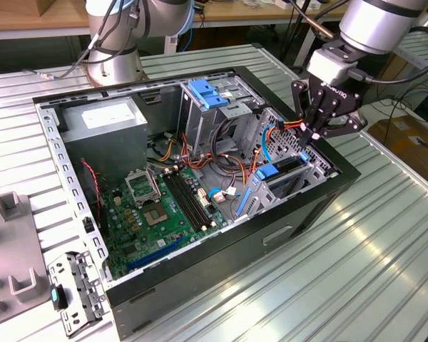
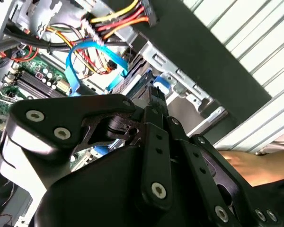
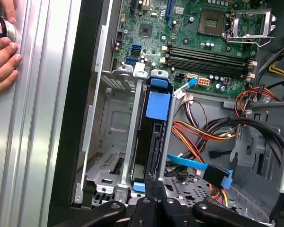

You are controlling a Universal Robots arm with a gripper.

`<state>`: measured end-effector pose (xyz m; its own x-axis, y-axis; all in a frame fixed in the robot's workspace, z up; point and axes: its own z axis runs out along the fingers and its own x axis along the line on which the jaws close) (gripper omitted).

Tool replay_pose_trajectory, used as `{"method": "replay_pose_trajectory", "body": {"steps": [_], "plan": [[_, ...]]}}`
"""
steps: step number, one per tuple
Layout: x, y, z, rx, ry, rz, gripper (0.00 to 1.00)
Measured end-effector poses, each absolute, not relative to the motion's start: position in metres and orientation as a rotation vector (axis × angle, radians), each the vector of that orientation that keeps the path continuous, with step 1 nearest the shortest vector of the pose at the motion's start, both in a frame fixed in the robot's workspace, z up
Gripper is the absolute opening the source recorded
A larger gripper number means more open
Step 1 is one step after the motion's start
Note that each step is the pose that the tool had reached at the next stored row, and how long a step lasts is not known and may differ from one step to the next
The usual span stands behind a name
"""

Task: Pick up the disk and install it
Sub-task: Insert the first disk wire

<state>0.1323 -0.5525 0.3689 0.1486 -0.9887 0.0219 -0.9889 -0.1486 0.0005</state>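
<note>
The disk [image 1: 284,173] stands on edge in a slot of the metal drive cage [image 1: 321,165] at the exterior view's right end of the open computer case. In the first wrist view the disk [image 3: 153,142] shows as a dark narrow edge with blue rails and a blue tab on top. My gripper [image 1: 308,140] hangs directly over it with its fingers closed together. In both wrist views the fingertips of the gripper [image 3: 154,191] [image 2: 156,97] meet at the disk's blue end piece [image 2: 161,83]. Whether they touch it I cannot tell.
A grey power supply box [image 1: 103,122] fills the far corner, and the green motherboard [image 1: 164,206] lies in the middle. A blue latch plate [image 1: 208,92] tops the upper cage. Loose cables [image 3: 203,137] run beside the disk slot. A person's hand [image 3: 2,47] rests on the table beside the case.
</note>
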Motion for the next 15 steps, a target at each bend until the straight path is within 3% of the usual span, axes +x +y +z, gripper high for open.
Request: {"method": "replay_pose_trajectory", "body": {"steps": [15], "plan": [[0.1388, -0.55, 0.3769, 2.52, -1.854, 0.025, 0.11]]}}
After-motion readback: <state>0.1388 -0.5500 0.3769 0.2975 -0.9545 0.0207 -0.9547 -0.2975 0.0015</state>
